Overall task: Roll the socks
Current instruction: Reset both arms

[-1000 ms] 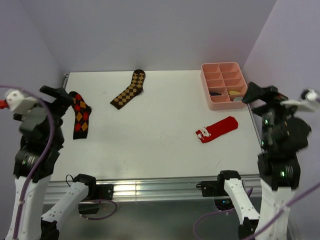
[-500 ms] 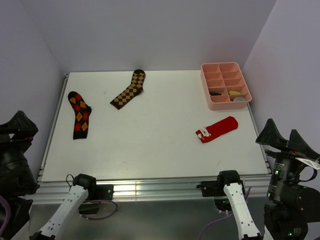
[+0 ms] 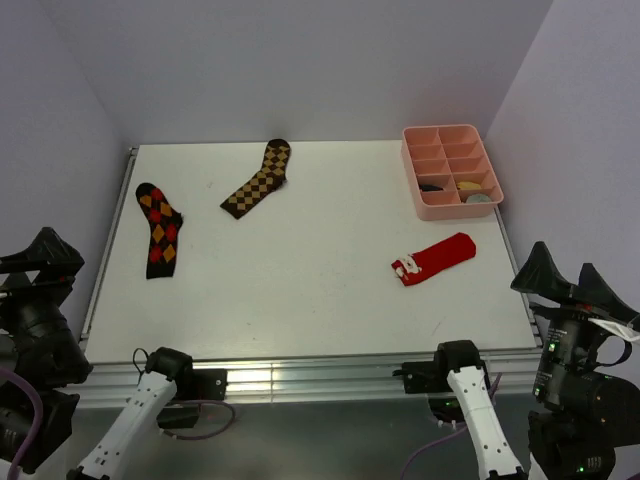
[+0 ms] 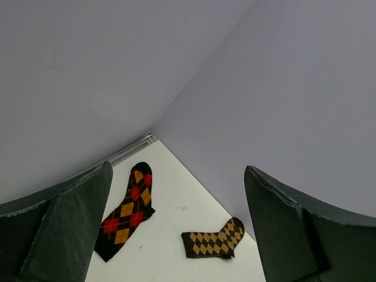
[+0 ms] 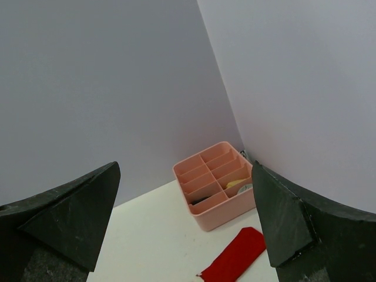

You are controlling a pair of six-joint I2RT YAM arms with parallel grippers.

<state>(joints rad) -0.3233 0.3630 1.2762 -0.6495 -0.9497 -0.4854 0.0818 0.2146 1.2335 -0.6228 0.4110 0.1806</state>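
The socks lie in a pink compartment box (image 3: 452,170) at the back right of the table. A dark navy one (image 3: 431,187), a mustard yellow one (image 3: 467,184) and a grey one (image 3: 478,198) each fill a near compartment. The right wrist view shows the yellow sock (image 5: 235,183), the grey sock (image 5: 245,188) and the dark sock (image 5: 200,200) inside the box (image 5: 217,214). My left gripper (image 3: 45,262) hangs open off the table's near left corner. My right gripper (image 3: 567,262) is open off the near right corner. Neither holds anything.
A black, red and orange argyle sock (image 3: 158,228) (image 4: 128,211) lies at the left side of the white table (image 3: 300,270). A brown checkered sock (image 3: 258,180) (image 4: 214,239) is at the back middle. A red sock with white trim (image 3: 435,258) (image 5: 235,255) lies near the box. Walls close three sides.
Both arms pulled back from the table's left and right sides to the near corners. In the last half second the left gripper shifted slightly toward the table. The socks did not move.
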